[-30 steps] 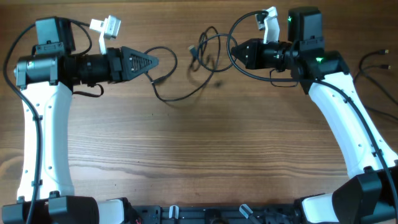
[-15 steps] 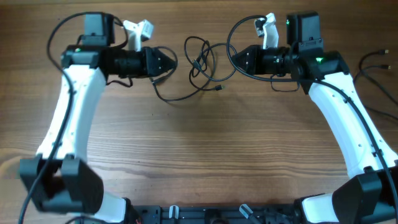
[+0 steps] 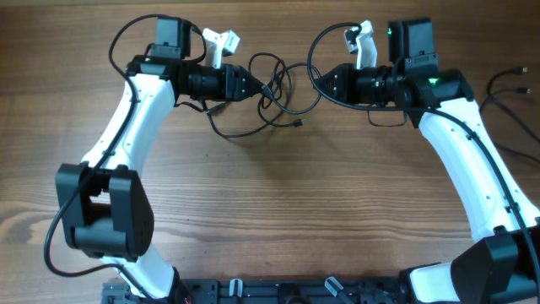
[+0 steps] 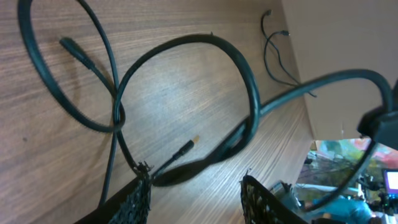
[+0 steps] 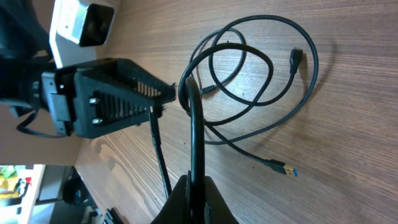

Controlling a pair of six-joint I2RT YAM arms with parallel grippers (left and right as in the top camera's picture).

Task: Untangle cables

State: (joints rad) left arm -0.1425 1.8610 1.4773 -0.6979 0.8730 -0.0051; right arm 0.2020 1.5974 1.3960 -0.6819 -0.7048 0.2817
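Observation:
The cables point(image 3: 277, 83) are thin black cords lying in loose overlapping loops on the wooden table at the back middle, between my two grippers. A plug end point(image 3: 298, 123) lies just in front of the loops. My left gripper point(image 3: 255, 87) is open, and its tips reach the left side of the tangle. In the left wrist view its fingers point(image 4: 196, 196) straddle a cable strand and a plug. My right gripper point(image 3: 317, 82) is shut on one cable strand point(image 5: 194, 130), pinched at its fingertips point(image 5: 193, 185). A blue-tipped USB plug point(image 5: 289, 169) lies to the right.
More black cords point(image 3: 509, 84) lie at the table's far right edge, apart from the tangle. The left gripper body point(image 5: 112, 93) shows across the tangle in the right wrist view. Bare wood fills the table's front half.
My left arm has moved right and down, bringing its open gripper closer to the tangle. The cable loops shifted slightly. The right arm has held still.

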